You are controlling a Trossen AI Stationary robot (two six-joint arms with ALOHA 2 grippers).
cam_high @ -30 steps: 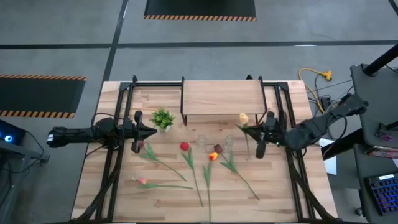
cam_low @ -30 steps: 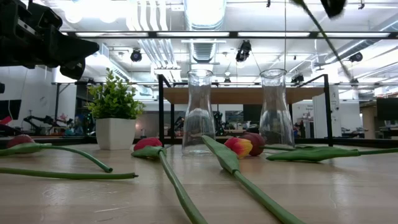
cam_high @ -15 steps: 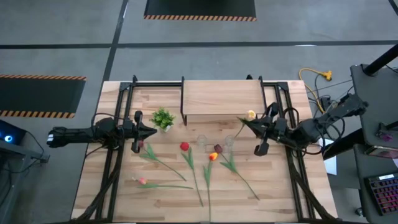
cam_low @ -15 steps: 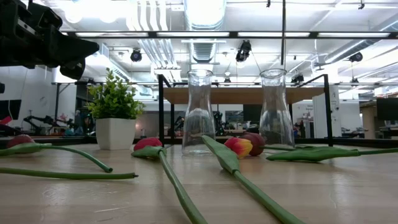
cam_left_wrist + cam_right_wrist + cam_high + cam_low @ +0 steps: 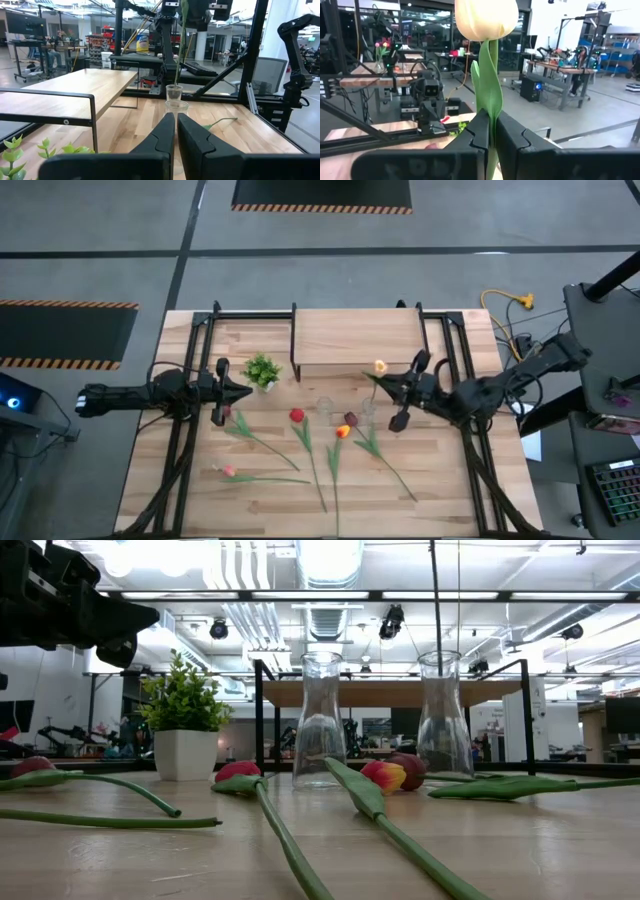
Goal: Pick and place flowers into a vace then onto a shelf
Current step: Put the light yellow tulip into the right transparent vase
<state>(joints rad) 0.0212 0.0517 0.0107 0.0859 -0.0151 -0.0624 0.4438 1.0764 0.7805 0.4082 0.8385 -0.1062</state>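
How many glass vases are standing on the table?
2. Both stand in front of the shelf: one vase nearer the potted plant, the other vase nearer the right gripper.

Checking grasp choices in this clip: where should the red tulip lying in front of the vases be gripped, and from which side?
Grip the red tulip mid-stem, coming straight down from above: it lies flat on the table, stem thin and open on both sides, head soft.
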